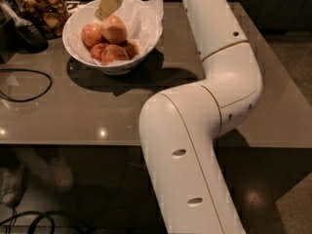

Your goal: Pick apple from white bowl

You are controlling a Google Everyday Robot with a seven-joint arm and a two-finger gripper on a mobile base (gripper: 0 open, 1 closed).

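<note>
1. One gripper (108, 6) shows at the top edge of the view, its pale yellowish tip angled down and to the left over the white bowl (73, 42).
2. I cannot tell from where I stand whether the jaws are open or closed; only that one pale tip is plain to see.
3. That tip ends just above and beside the upper left of the apple (114, 29); whether it touches the skin, I cannot tell.
4. Sitting highest on the pile inside the white bowl, the apple is pinkish-red with a pale yellow patch, and it rests on the smaller apples (92, 34) around and under it.
5. Crumpled white paper (147, 16) lines the bowl and sticks up past its far right rim.
6. Rising from the bottom of the view, the white arm (195, 130) bends at a fat elbow on the right, then leans up and left across the tabletop (87, 116) to the gripper.
7. On the tabletop, a glass jar of brown snacks (41, 6) stands behind the bowl to the left, and a black cable (29, 95) loops near the left edge.
</note>
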